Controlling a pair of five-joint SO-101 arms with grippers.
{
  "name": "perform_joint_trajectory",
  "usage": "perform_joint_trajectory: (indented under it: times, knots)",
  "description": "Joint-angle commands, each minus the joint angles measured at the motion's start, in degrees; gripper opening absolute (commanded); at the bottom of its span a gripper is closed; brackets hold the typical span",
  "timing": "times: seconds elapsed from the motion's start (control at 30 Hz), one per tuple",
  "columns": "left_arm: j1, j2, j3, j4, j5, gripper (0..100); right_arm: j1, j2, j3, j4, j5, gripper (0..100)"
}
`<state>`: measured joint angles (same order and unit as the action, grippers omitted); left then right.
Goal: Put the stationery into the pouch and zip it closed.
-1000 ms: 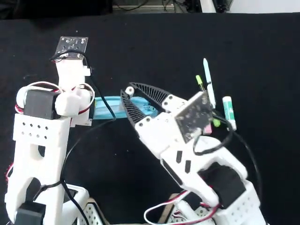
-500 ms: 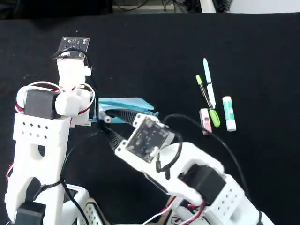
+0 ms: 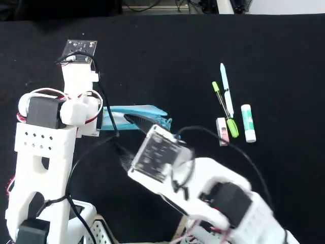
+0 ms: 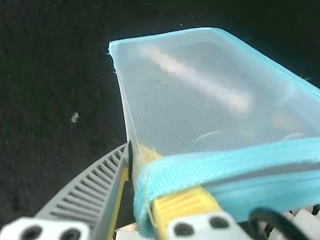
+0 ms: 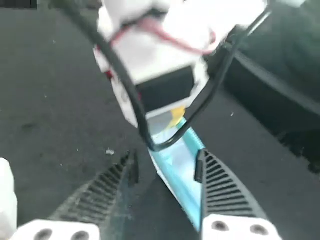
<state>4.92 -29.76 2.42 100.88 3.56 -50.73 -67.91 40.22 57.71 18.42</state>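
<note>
One pouch (image 3: 136,110) — four stationery items (image 3: 226,109)

Pouch (image 3: 138,110), apparently partly under right arm (image 3: 203,185)

Pouch (image 3: 137,116) sits with one end in my left gripper (image 4: 140,200), its edge running between the parted jaws of my right gripper (image 5: 166,161). Pens (image 3: 226,101), eraser (image 3: 222,131) and glue stick (image 3: 247,122) lie together on the table (image 3: 177,61), well right of both.
</note>
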Motion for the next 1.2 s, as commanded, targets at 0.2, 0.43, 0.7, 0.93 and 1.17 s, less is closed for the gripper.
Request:
perform_joint_trajectory:
  times: [0.2, 0.43, 0.7, 0.93, 1.17]
  knots:
    - [1.1, 0.35, 0.04, -0.09, -0.35, 3, 25.93, -0.4, -24.31, 19.87, 0.88, 8.7]
    - [1.27, 0.35, -0.31, -0.18, -0.35, 3, 48.35, -0.31, -11.91, 19.87, 0.88, 9.0]
    - [1.1, 0.35, 0.04, -0.18, -0.26, 3, 55.03, 0.13, 2.59, 11.34, 0.88, 9.4]
    - [1.36, 0.35, 0.04, -0.18, -0.26, 3, 55.21, 16.57, -2.77, 10.55, 0.53, 12.8]
    - [1.36, 0.88, 0.13, -0.18, -0.09, 3, 55.12, 44.09, -19.65, 10.55, 0.88, 12.8]
